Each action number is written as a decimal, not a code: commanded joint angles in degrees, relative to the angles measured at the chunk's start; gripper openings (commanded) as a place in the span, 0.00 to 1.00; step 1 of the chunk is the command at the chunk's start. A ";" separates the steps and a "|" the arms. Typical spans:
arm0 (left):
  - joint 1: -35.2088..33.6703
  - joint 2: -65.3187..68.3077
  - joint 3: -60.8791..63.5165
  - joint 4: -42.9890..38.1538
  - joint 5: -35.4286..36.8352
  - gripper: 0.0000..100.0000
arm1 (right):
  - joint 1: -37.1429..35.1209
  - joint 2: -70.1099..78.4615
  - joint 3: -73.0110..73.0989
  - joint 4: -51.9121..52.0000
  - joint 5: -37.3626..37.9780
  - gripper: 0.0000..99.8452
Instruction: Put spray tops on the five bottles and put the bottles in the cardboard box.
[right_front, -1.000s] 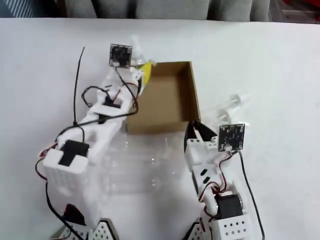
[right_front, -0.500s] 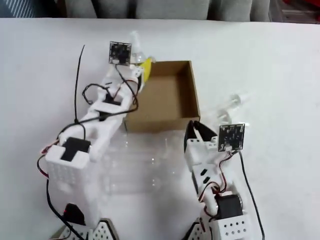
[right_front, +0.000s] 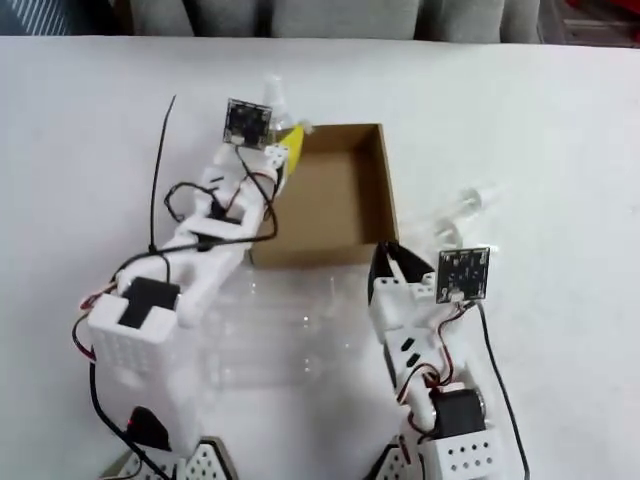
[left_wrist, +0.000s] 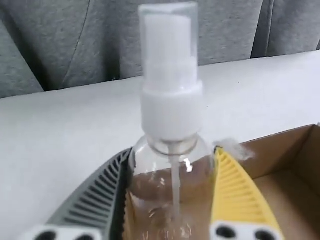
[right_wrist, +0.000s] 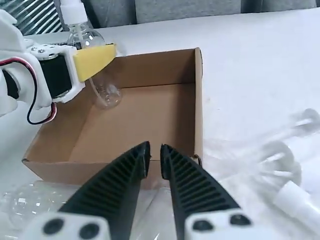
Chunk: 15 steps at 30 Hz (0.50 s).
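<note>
Left end effector (left_wrist: 172, 152) is clamped on a clear plastic bottle (left_wrist: 170, 190): grey finger (left_wrist: 95, 200) on one side, yellow finger (left_wrist: 232, 190) on the other, both pressed against the body just below the shoulder. A white spray top (left_wrist: 170, 90) is seated on the neck, with the dip tube visible inside. The bottle is roughly upright.

From the high view, the left end effector (right_front: 283, 140) sits at the far-left corner of the open brown cardboard box (right_front: 385, 180). In the right wrist view the bottle (right_wrist: 84, 36) hangs at that corner with its base below the box rim (right_wrist: 199, 100), inside the walls. Can't tell if the base touches the floor. That bottle's lower part is the only thing within the box walls; the floor shows bare cardboard.

Right end effector (right_wrist: 154, 155) has its jaws nearly closed with a thin gap, gripping nothing. It sits just near of the box's near wall, towards the right corner (right_front: 388, 258).

Loose clear bottles (right_front: 290, 330) lie on the white worktop (right_front: 520, 130) near of the box, between the two arms; the count is unclear. Several loose spray tops lie right of the box, apart from it.
</note>
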 joint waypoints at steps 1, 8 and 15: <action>-0.13 -0.92 1.41 0.00 -1.05 0.02 | 0.40 -0.57 0.44 0.22 0.26 0.02; -0.31 -1.01 1.67 0.00 -1.05 0.03 | 0.40 -0.57 0.44 0.22 0.26 0.02; -0.40 -1.01 2.02 0.26 -0.70 0.20 | 0.40 -0.57 0.44 0.22 0.26 0.02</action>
